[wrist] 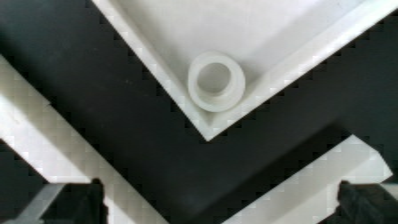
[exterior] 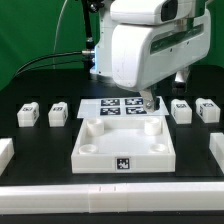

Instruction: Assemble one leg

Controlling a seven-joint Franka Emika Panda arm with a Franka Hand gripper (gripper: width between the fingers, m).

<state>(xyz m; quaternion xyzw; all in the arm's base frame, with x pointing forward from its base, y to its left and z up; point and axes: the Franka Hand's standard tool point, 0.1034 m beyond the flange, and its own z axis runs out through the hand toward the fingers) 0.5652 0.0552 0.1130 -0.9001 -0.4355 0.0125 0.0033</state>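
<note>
Four small white legs with marker tags stand in a row on the black table: two at the exterior view's left (exterior: 28,113) (exterior: 58,113) and two at its right (exterior: 181,110) (exterior: 207,110). The large white square panel (exterior: 100,152) lies in the middle, with round sockets in its corners. My gripper (exterior: 150,101) hangs just off the panel's near right corner. In the wrist view the gripper (wrist: 217,205) is open and empty, with its dark fingers (wrist: 71,205) spread either side of the panel's corner, and a corner socket ring (wrist: 217,82) is ahead. No leg shows in the wrist view.
The marker board (exterior: 122,106) lies just behind the panel. A long white bar (exterior: 100,196) runs along the front, and white blocks sit at the left edge (exterior: 5,152) and right edge (exterior: 217,150). Black cables hang behind the arm.
</note>
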